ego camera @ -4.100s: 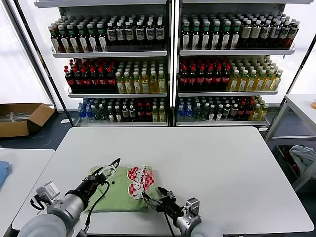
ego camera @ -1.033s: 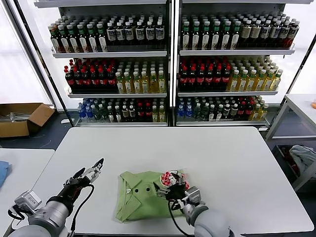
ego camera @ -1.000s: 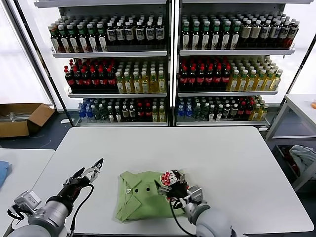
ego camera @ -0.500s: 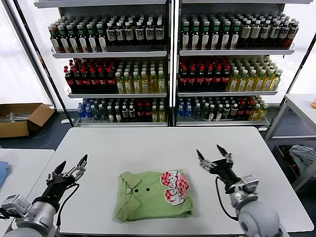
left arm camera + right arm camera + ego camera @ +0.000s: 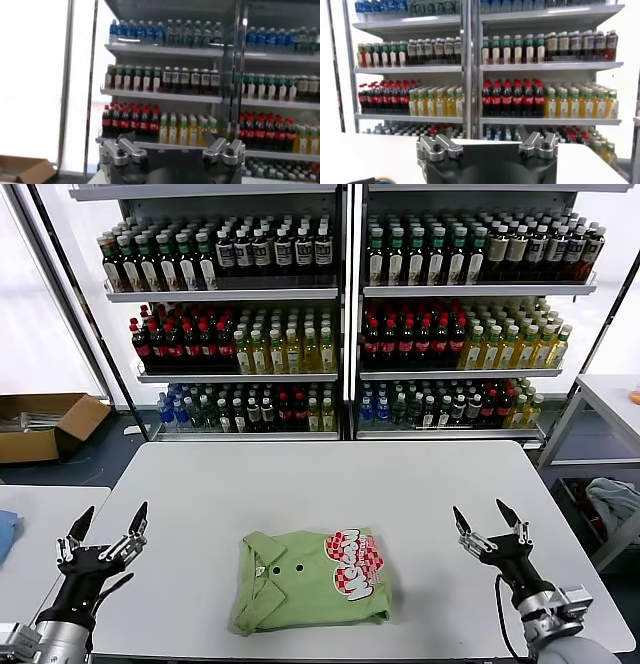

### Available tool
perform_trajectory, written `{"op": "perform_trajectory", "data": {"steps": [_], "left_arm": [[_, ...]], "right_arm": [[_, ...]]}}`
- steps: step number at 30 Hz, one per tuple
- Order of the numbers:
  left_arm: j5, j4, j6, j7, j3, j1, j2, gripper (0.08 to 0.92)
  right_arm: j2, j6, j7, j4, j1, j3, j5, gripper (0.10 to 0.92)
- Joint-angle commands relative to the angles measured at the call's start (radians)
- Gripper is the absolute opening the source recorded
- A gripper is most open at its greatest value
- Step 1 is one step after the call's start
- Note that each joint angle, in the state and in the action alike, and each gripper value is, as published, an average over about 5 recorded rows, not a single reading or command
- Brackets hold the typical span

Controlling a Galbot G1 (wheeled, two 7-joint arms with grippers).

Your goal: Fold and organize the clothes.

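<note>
1. A light yellow-green short-sleeved cotton polo shirt [image 5: 310, 580] lies folded into a rough rectangle in the lower centre of the head view, flat on the white rectangular table [image 5: 330, 484].
2. The shirt's collar [image 5: 258, 556] is at the left end of the folded bundle, with small dark buttons [image 5: 287, 568] just to its right.
3. A red-and-white checkered chest logo [image 5: 356, 566] faces up on the right part of the shirt.
4. The left gripper [image 5: 103, 534] hovers at the lower left of the head view, over the table's left edge and well apart from the shirt, with its two dark fingers spread wide and nothing between them.
5. The right gripper [image 5: 492, 529] hovers at the lower right of the head view, above bare tabletop and well apart from the shirt, its fingers likewise spread wide and empty.
6. Both wrist views look level across the room at the shelves, showing only the metal knuckles of each gripper in the lower part of the frame.
7. Behind the table, filling the upper half of the head view, stand tall white metal shelves [image 5: 345, 294] stocked with rows of bottled drinks [image 5: 410, 334] with dark, red, yellow and clear contents.
8. An open brown cardboard box [image 5: 45, 424] sits on the floor at the middle left of the head view.
9. A second white table [image 5: 610, 399] shows at the right edge, with a bundle of pale cloth [image 5: 615, 504] below it.
</note>
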Motion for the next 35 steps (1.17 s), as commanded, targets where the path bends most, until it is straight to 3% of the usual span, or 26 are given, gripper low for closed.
{"op": "perform_trajectory", "data": {"steps": [1,19,35], "left_arm": [[0.183,0.023,-0.159,0.166,-0.035,0.075,-0.111,0.823],[0.203,0.047,-0.155,0.268,-0.046,0.073,-0.177,0.823],[0.186,0.077,-0.196,0.292,-0.097,0.104,-0.169,0.823]], "right_arm": [[0.099,0.137,-0.136,0.006,-0.168,0.108,-0.050,0.823],[0.129,0.151,-0.103,0.033,-0.181,0.093,-0.045,0.823],[0.142,0.144,-0.114,0.012,-0.176,0.091,-0.063,0.823]]}}
